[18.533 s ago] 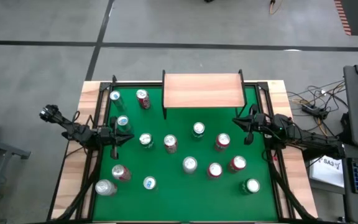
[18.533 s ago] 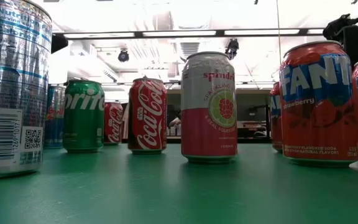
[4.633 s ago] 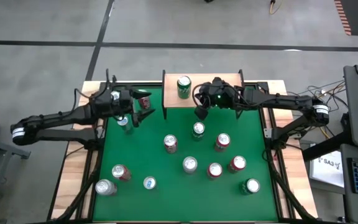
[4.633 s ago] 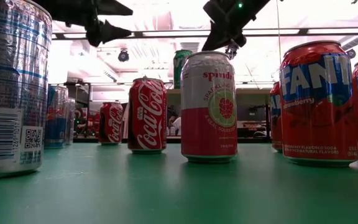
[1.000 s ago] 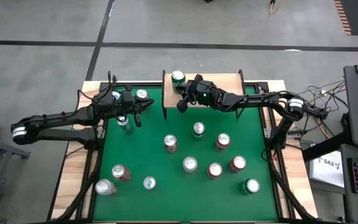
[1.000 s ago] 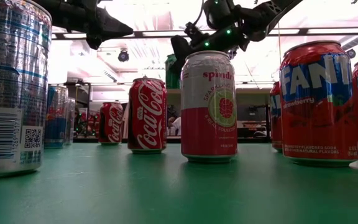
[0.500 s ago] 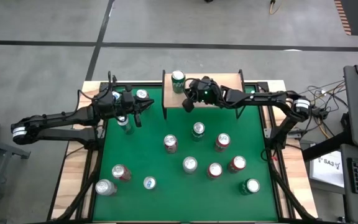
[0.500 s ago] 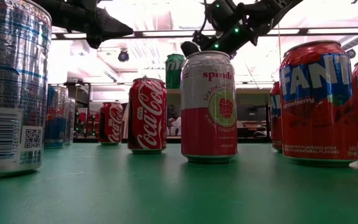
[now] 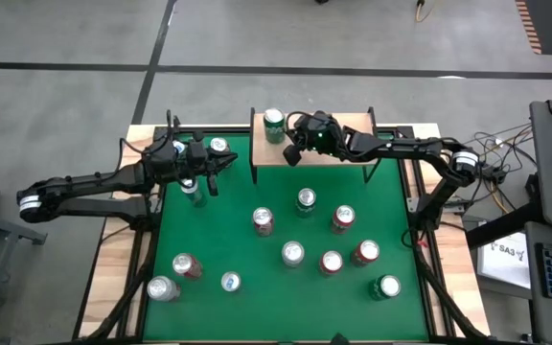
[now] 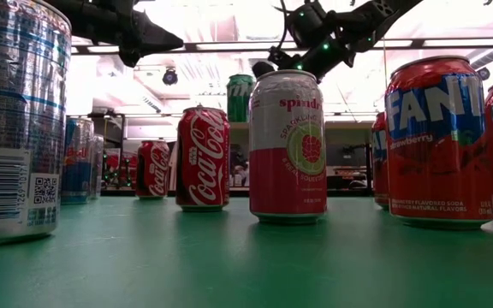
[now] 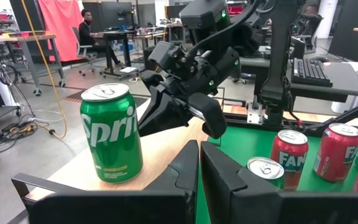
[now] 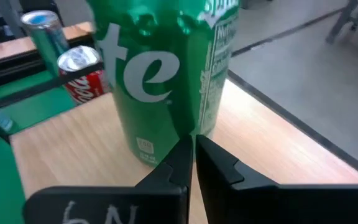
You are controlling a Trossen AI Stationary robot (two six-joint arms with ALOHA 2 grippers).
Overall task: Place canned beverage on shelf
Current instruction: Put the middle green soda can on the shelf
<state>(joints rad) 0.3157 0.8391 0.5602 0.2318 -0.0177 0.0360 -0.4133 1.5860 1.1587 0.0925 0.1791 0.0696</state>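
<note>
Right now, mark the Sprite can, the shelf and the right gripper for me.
Sprite can (image 11: 111,138): left wrist view, its green side.
shelf (image 9: 338,146): high view, bare wooden top board.
right gripper (image 9: 291,155): high view, between its fingertips.

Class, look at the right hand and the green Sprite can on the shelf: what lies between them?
Nothing. In the left wrist view the shut right hand sits beside the Sprite can, with no gap to be seen.

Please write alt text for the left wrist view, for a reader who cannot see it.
A green Sprite can stands upright on the wooden shelf, with the right hand shut just beside it, not holding it. The left hand is shut in the foreground. Red Fanta cans stand on the green table behind.
</note>
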